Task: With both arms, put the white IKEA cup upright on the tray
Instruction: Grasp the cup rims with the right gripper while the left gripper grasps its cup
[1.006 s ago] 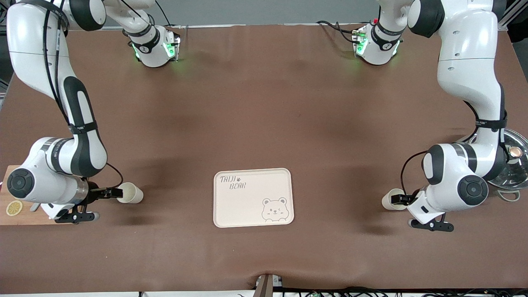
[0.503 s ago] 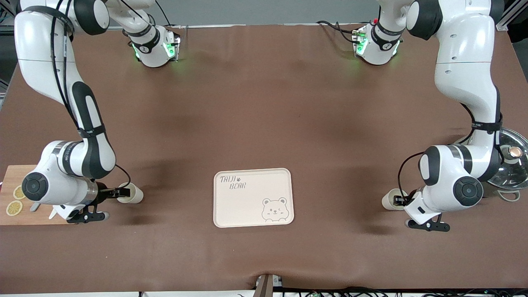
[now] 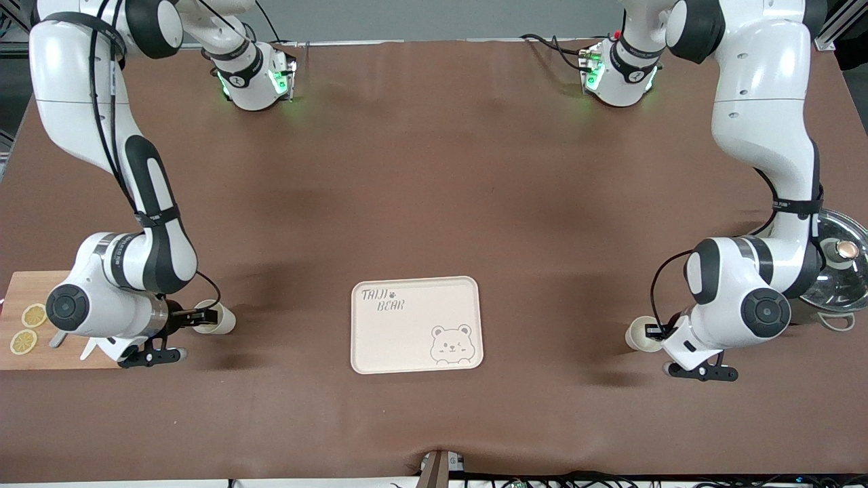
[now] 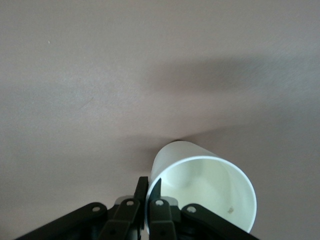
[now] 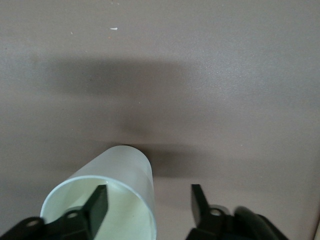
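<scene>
The cream "TAIJI BEAR" tray (image 3: 407,339) lies mid-table, near the front camera. A white cup (image 3: 224,321) lies on its side toward the right arm's end. My right gripper (image 3: 203,316) is open at its mouth. In the right wrist view one finger (image 5: 97,202) is inside that cup (image 5: 117,170) and the other is outside, with the wall between them. A second white cup (image 3: 636,335) lies on its side toward the left arm's end. My left gripper (image 3: 652,331) is shut on its rim. In the left wrist view (image 4: 149,196) it pinches the wall of that cup (image 4: 210,190).
A wooden cutting board (image 3: 41,352) with lemon slices (image 3: 24,341) lies under the right arm's wrist. A metal pot lid (image 3: 841,271) sits at the left arm's end of the table. Brown table cloth surrounds the tray.
The right arm has moved toward its cup, and its gripper now reaches the cup's mouth. The left arm and its cup have shifted slightly toward the tray and the front camera.
</scene>
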`<action>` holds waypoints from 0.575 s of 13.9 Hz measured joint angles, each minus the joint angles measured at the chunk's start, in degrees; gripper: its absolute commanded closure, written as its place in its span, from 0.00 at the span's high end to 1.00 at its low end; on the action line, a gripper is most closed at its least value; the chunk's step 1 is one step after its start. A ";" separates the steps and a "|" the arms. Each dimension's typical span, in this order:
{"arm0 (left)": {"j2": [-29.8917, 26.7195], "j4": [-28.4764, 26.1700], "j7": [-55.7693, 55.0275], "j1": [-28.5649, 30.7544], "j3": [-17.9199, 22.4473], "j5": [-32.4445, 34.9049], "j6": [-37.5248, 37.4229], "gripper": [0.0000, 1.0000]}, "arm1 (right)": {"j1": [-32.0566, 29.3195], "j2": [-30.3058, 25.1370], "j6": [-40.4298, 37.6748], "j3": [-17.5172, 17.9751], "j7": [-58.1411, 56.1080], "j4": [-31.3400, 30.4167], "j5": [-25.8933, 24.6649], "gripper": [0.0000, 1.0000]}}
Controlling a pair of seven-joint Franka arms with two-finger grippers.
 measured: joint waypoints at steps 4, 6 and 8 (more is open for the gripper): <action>-1.59 0.71 -5.69 -1.75 -0.01 0.00 0.16 0.00 | 0.08 0.00 0.00 0.00 -0.01 0.01 0.00 0.31; -2.59 0.73 -10.14 -3.09 -0.01 0.00 0.13 0.00 | 0.08 0.00 0.00 0.00 -0.03 0.01 0.00 0.20; -2.91 0.73 -15.74 -4.44 -0.12 -0.01 0.12 0.00 | 0.08 0.00 0.00 0.00 -0.03 0.00 0.01 0.07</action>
